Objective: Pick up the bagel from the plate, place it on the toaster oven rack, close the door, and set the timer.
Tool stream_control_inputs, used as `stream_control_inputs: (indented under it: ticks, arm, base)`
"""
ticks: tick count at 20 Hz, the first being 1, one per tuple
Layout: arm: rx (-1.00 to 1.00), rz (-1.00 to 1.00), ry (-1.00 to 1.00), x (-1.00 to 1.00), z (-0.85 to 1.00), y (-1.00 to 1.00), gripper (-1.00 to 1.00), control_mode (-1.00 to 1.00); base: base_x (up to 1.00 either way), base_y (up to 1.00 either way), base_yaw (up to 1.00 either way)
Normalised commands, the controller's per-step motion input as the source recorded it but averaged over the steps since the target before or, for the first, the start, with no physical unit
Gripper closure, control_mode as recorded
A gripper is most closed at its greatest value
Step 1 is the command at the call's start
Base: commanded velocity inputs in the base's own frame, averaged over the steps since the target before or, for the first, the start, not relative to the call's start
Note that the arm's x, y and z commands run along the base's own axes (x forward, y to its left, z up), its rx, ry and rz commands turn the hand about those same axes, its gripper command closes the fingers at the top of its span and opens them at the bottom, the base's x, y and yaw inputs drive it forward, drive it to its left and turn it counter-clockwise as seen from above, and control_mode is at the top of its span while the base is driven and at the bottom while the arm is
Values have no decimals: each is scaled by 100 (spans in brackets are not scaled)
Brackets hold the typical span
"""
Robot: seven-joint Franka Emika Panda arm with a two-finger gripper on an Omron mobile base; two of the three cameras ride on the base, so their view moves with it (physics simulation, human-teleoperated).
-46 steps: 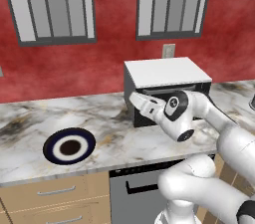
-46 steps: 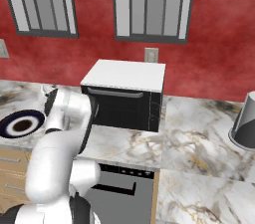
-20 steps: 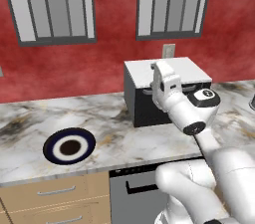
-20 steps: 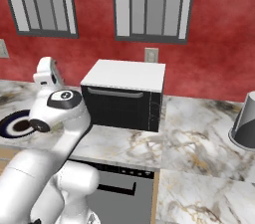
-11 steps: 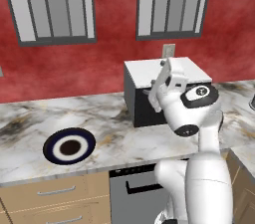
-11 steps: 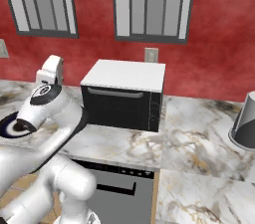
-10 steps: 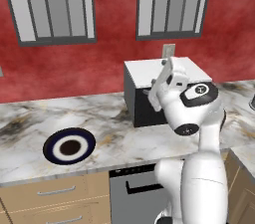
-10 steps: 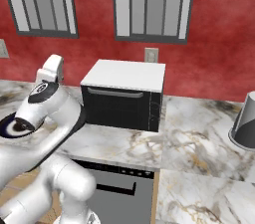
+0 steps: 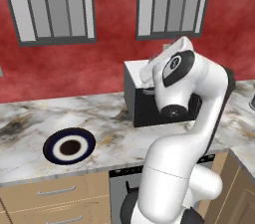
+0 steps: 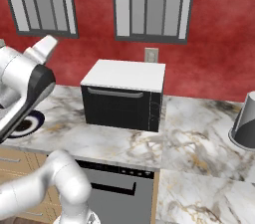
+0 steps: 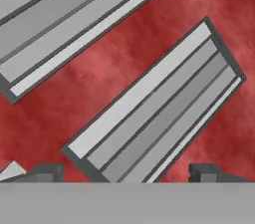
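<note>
While the white robot arm (image 9: 184, 118) folds high in front of the boxy black toaster oven with a white top panel (image 10: 125, 93), its hand points at the red wall (image 11: 124, 58) and two grey slatted windows (image 11: 154, 113). Two small dark fingertips (image 11: 47, 172) show at the bottom of the hand view, set well apart, so the gripper (image 11: 127, 175) is released and grips nothing.

On the marbled grey and white counter (image 10: 199, 143), the oven stands against the back edge near the wall. Its flat black door with a long grey bar handle (image 10: 115, 93) is shut, so the rack is hidden. A round plate with a dark navy rim, white ring and dark brown centre (image 9: 69, 146) lies towards the counter's front edge, well left of the oven. Whether the bagel sits on it cannot be told. A grey rounded container (image 10: 244, 127) stands at the counter's far right.
</note>
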Motion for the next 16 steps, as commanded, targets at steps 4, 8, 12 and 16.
stream_control_inputs:
  ticks: [4, 8, 12, 16]
  arm:
    - [10, 17, -23, -43, 76, -9, -100, -100]
    - [13, 14, -18, -58, 55, -17, -100, -100]
    - [4, 7, -9, -90, 24, -22, -100, -100]
    - [2, 9, -13, -78, 25, -11, -100, -100]
  base:
    - [0, 0, 0]
    - [0, 0, 0]
    - [0, 0, 0]
    - [0, 0, 0]
